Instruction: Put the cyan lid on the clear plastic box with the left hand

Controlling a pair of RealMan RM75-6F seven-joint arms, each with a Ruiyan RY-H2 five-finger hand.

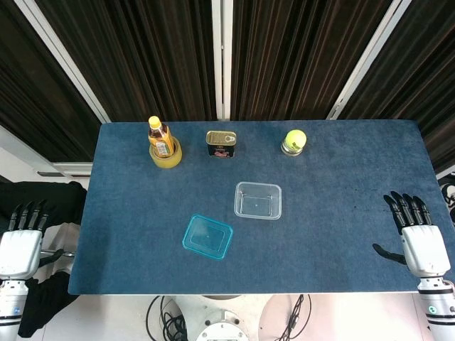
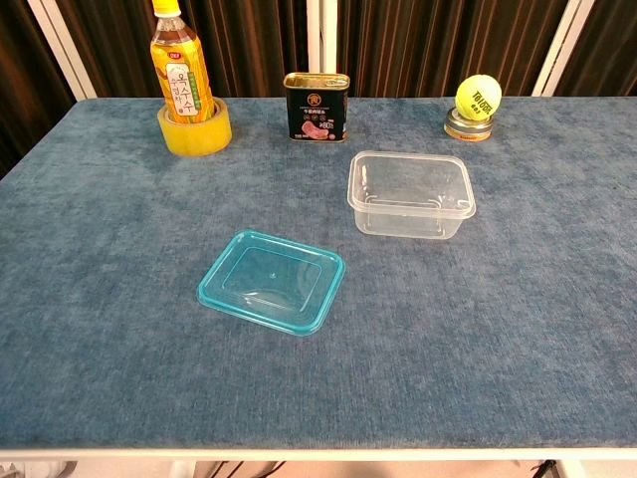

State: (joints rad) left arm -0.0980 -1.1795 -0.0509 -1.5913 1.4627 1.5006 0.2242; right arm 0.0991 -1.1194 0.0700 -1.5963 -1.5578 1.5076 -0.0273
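The cyan lid [image 1: 207, 236] [image 2: 272, 280] lies flat on the blue table, toward the front and left of centre. The clear plastic box [image 1: 258, 200] [image 2: 409, 192] stands open-topped just behind and to the right of it, a small gap between them. My left hand [image 1: 21, 241] hangs off the table's left edge, fingers straight and apart, holding nothing. Over the table's right front corner my right hand [image 1: 417, 238] has its fingers spread and is empty. Neither hand shows in the chest view.
Along the back stand a yellow drink bottle [image 1: 161, 137] [image 2: 179, 72] inside a roll of yellow tape [image 2: 195, 129], a dark tin can [image 1: 221, 143] [image 2: 317, 106], and a tennis ball [image 1: 295, 138] [image 2: 477, 97] on a small round stand. Dark curtains hang behind the table.
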